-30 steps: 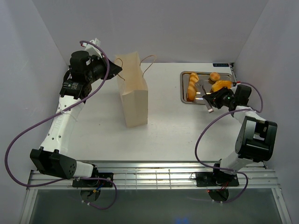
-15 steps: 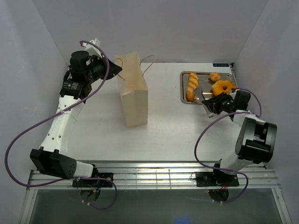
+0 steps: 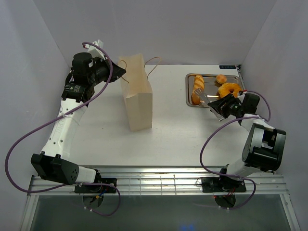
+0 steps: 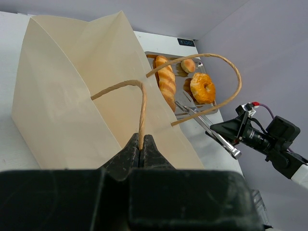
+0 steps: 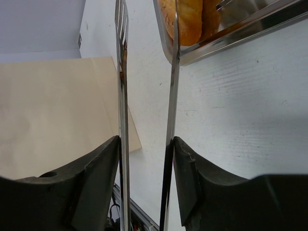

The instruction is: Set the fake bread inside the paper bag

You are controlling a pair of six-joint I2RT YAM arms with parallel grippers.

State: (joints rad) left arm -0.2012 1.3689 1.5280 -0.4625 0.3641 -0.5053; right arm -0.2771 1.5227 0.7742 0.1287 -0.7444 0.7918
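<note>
Status of the fake bread: none of it is in the paper bag. All visible pieces lie on the steel tray at the far right of the table. A ridged loaf sits along the tray's left side, the small bun near its far edge and the ring doughnut on its right. The bag stands upright left of centre, well apart from the tray, mouth open. The left gripper is clenched on the bag's near cord handle, and arm and bag are unchanged from a second ago. The right gripper grasps the metal tongs, one arm of the tongs lying against each finger and their tips reaching over the tray's near edge beside the loaf. Compared with a second ago, the fingers have parted and the arms of the tongs now stand spread. The doughnut, then tipped up at the tongs near the tray's near-right corner, now lies flat on the tray, clear of the tips. The right wrist has also drawn slightly toward the near edge of the table.
</note>
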